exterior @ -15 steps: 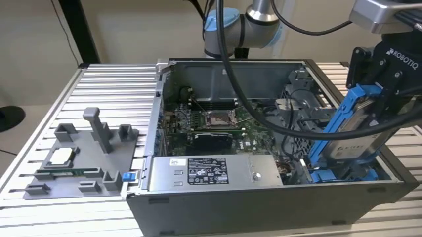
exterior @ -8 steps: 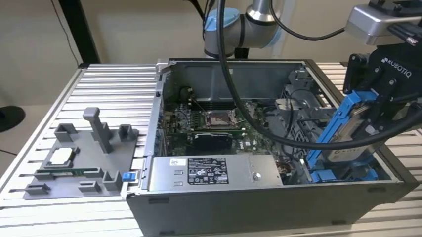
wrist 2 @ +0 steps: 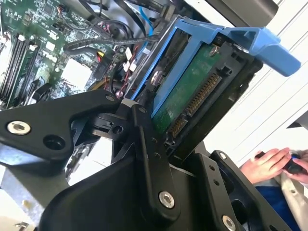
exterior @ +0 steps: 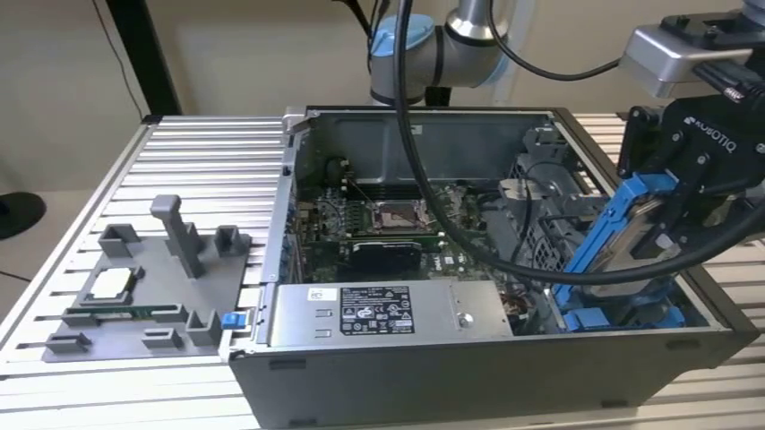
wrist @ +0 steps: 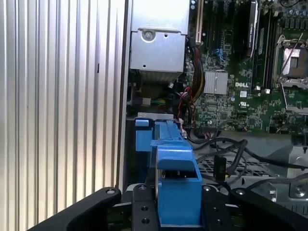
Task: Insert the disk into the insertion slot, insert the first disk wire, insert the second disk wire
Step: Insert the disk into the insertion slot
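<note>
My gripper (exterior: 655, 222) is shut on the disk (exterior: 612, 235), a drive in a bright blue carrier. It holds the disk tilted over the exterior view's right end of the open computer case. The disk's lower end reaches down toward the insertion slot (exterior: 622, 318), a bay with blue rails beside perforated grey metal. In the second wrist view the fingers (wrist 2: 144, 130) clamp the disk (wrist 2: 187, 96), whose green board and connector face the camera. In the first wrist view the blue carrier (wrist: 174, 159) sits between the fingers (wrist: 142, 202). Black cables (wrist: 219, 166) lie on the perforated metal beside it; I cannot tell which are the disk wires.
A grey labelled power-supply box (exterior: 382, 313) sits at the case's front, with the motherboard (exterior: 382, 224) behind it. A grey fixture with posts (exterior: 143, 287) stands on the ribbed aluminium table (exterior: 203, 161) at the exterior view's left. A person's hand (wrist 2: 269, 163) shows beyond the case.
</note>
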Robot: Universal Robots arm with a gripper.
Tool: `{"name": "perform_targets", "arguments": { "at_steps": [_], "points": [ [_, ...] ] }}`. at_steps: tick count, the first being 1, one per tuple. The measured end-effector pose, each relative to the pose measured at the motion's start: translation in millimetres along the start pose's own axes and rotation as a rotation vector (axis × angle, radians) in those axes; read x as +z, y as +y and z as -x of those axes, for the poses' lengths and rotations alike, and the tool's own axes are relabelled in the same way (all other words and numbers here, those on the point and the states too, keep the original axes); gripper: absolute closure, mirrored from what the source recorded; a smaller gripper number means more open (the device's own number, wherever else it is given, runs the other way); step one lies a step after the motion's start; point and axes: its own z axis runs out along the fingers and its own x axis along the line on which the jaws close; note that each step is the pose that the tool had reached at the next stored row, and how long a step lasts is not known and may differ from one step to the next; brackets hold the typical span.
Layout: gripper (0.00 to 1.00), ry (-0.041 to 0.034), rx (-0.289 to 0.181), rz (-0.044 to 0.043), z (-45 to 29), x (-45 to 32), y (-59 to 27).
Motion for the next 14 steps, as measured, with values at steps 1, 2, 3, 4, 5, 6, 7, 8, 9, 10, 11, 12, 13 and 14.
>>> {"name": "perform_targets", "arguments": {
  "at_steps": [1,2,3,4,5,6,7,8,9,10,11,12,13,14],
  "points": [
    [1.0,-0.0009,0.0,0.0,0.0,0.9,0.0],
    [1.0,-0.0024,0.0,-0.0001,-0.1,2.2,-0.1],
    [1.0,-0.0042,0.0,-0.0003,-0.2,3.9,-0.2],
    [1.0,-0.0069,0.0,-0.0007,-0.2,6.1,-0.5],
    [1.0,-0.0077,0.0,-0.0006,-0.3,7.6,-0.6],
    [1.0,-0.0081,0.0,-0.0005,-0.3,8.9,-0.7],
    [1.0,-0.0092,0.0,-0.0005,-0.4,10.8,-0.9],
    [1.0,-0.0106,0.0,-0.0005,-0.5,12.6,-0.9],
    [1.0,-0.0113,-0.001,-0.0006,-0.5,14.1,-1.0],
    [1.0,-0.0123,-0.001,-0.0006,-0.6,16.0,-1.0],
    [1.0,-0.0129,-0.001,-0.0006,-0.6,17.8,-1.0],
    [1.0,-0.0135,-0.001,-0.0007,-0.7,19.6,-1.1],
    [1.0,-0.0141,-0.001,-0.0007,-0.8,21.5,-1.1],
    [1.0,-0.0143,-0.001,-0.0007,-0.8,23.4,-1.1]
  ]
}}
